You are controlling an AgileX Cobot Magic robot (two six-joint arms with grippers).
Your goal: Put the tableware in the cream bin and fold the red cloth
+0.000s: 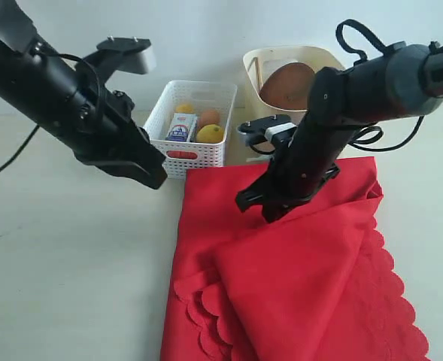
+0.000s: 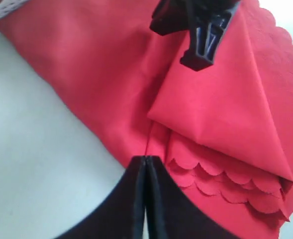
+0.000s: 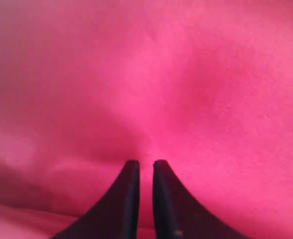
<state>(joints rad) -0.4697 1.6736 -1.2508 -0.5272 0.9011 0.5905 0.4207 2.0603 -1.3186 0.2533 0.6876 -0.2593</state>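
Fingers (image 3: pixel 129 199) of the right gripper (image 1: pixel 270 214) are nearly together and still closing over the red cloth (image 1: pixel 296 286), with none of it between them yet; the left gripper (image 1: pixel 155 179) is clenched on nothing.

The red cloth lies partly folded on the table (image 1: pixel 71 263) in front of the cream bin (image 1: pixel 323 60) and the white basket (image 1: pixel 195 154). One flap is turned diagonally over its scalloped edge. The fabric looks thin, light and limp, so it will likely sag and slide on itself rather than keep a crease. A pinch at a corner or along the folded edge, drawn low and flat, seems the safer hold. The left gripper hangs just beside the cloth's left edge.
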